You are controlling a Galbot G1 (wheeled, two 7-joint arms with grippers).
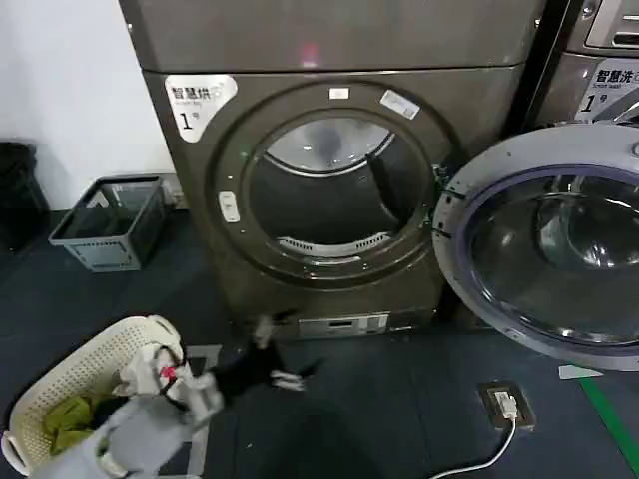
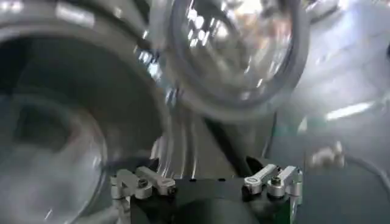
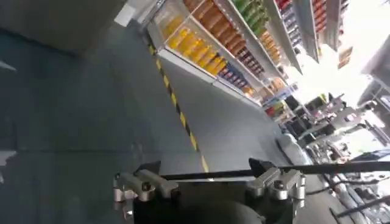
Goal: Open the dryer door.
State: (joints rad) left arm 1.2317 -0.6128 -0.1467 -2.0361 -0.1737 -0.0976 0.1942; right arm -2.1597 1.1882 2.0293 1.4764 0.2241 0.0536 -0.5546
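Dim, motion-blurred, glare on glass

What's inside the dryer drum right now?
Through the open dryer door, the drum shows bare metal walls and a perforated back; no laundry visible. Its lower front stays hidden behind the rim.

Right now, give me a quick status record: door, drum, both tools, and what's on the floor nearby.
dryer door: swung fully open to the right, inner face toward the head camera
drum opening: exposed, looks empty
left tool: low in front of the machine, apart from the door, holding nothing
right tool: faces away toward floor and store shelves
laundry basket: floor, lower left, clothes inside
grey crate: floor, left of dryer
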